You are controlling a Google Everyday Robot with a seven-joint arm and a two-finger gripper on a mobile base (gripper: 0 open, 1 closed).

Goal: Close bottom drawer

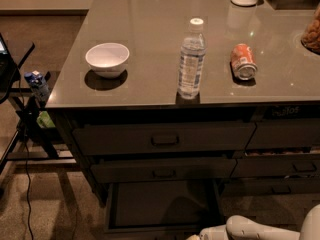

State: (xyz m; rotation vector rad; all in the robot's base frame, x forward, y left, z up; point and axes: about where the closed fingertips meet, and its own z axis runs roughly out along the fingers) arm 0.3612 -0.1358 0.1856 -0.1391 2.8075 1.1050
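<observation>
Bottom drawer [160,204]: standing pulled out at lower centre of the frame, beneath two taller drawers [165,140], showing a dark surround and a plain flat grey inside.
Gripper [200,234]: sitting at the bottom edge, just right of the drawer's front; how far open, cannot tell.

Tool [200,234] before bottom drawer [150,204]

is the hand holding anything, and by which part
Cannot tell: the hand is mostly cut off at the bottom edge, near the open bottom drawer.
</observation>
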